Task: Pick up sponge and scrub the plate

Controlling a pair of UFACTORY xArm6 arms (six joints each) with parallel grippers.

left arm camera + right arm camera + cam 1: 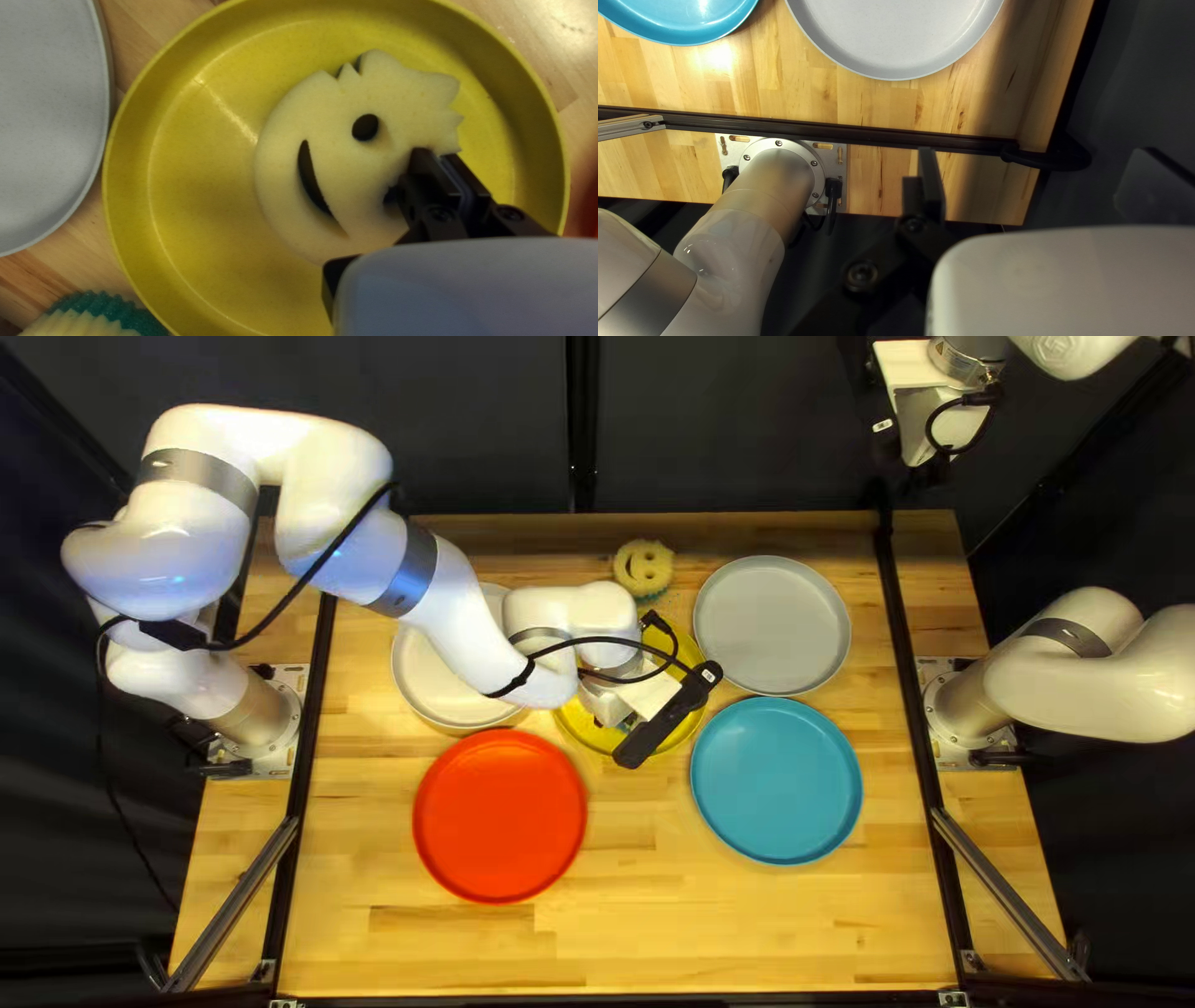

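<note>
Wooden worktop (647,933) below; the cream, smiley foam sponge (324,124) lies in the round yellow plate (199,155), roughly round, mostly off the grey-plate (43,124) side of the nearer left gripper (436,154). Its jaws look together, pinch uncertain; the right gripper's (1036,152) stand apart.

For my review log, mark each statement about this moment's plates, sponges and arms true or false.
1. A sponge is over the yellow plate. True.
2. In the top left view, the red plate is right of the blue plate. False: the red plate is left of the blue plate.
3. Another sponge sits near the gray plate. True.
4. My right arm reaches over the yellow plate. False: my left arm does.
</note>
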